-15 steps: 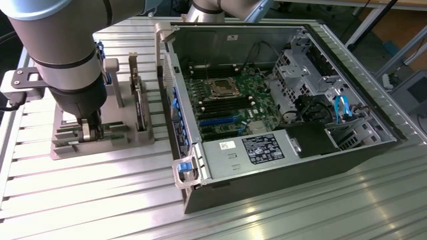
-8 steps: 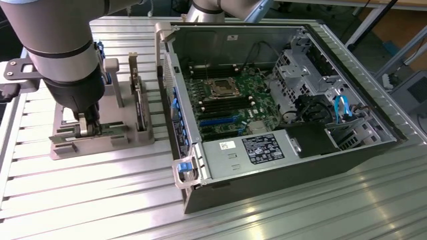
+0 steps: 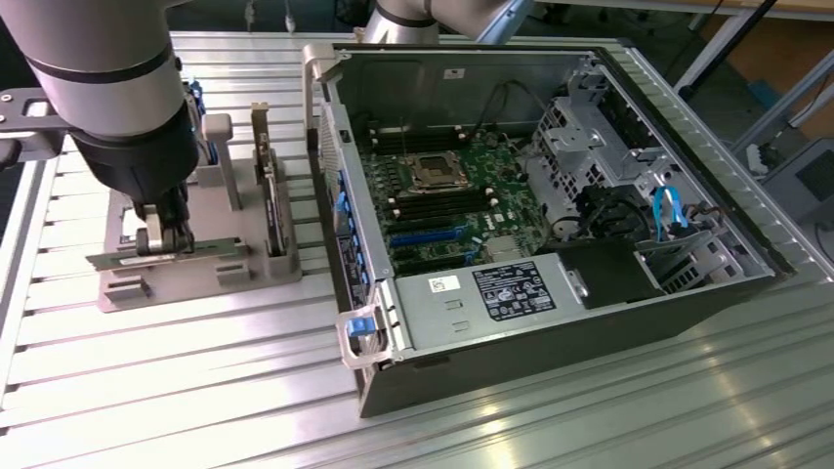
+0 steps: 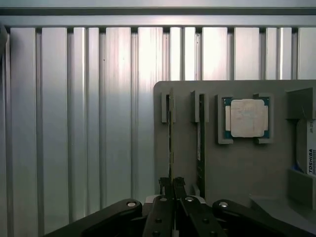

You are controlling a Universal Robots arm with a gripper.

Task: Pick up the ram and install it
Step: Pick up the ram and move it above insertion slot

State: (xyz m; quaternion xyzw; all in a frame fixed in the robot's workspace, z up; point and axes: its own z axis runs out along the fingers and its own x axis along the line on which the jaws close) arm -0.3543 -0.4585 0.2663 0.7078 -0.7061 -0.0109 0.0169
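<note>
The ram is a thin stick seen edge-on, held just above the grey holder. My gripper holds it around the middle, with the black fingertips pinched shut on the stick's upper edge. In the exterior view the gripper reaches straight down over the holder on that view's left, and the stick shows on both sides of it. The open computer case lies on its side at that view's right, with its motherboard exposed.
Another ram stick stands in the slot beside the ram. A square silver processor and a hard drive also rest in the holder. The power supply fills the case's near end. Ribbed aluminium table surrounds everything.
</note>
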